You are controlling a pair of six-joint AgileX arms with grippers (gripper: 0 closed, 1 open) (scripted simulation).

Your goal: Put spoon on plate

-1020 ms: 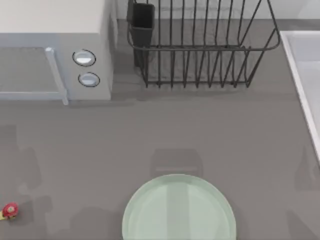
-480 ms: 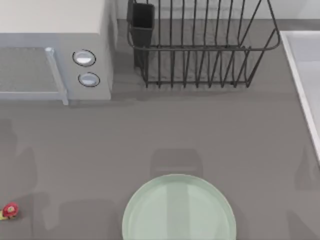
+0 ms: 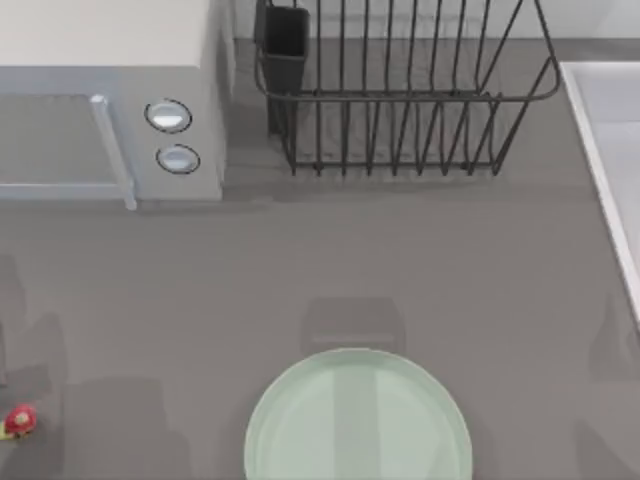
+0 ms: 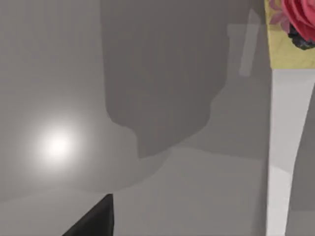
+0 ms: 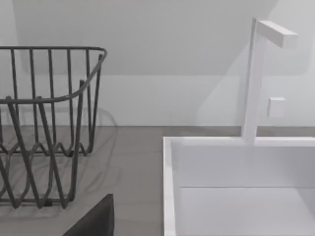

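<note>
One spoon point(image 3: 17, 421) and one plate point(image 3: 357, 418) are what you have to work with, both on the grey bench point(image 3: 400, 260). From above, you see only the spoon's red-and-yellow knob at the bench's far left edge, near the front; its bowl and most of its handle are cut off by the frame. Your left wrist camera gives you the spoon point(image 4: 285, 132) closer: a white handle running up to a yellow end piece with a red ornament, with the bowl out of frame. The spoon lies well apart from the plate, not on it.

The plate is pale green and round, at the front middle of the bench, and its near edge is cut off by the bottom of the top view.

Behind them you can count one microwave point(image 3: 110, 100) at the back left with two round knobs point(image 3: 168, 116), one dark wire rack point(image 3: 400, 90) at the back middle with a black cup point(image 3: 285, 45) clipped to its left end, and one white sink point(image 3: 610, 150) at the right edge, partly cut off. Your right wrist camera shows the rack point(image 5: 44, 128) beside the sink point(image 5: 236, 187), with one white tap point(image 5: 258, 73) standing at the sink's back rim.

A dark wedge point(image 4: 93, 221) sits at the edge of each wrist view; you cannot tell from it whether either gripper is open or closed.
</note>
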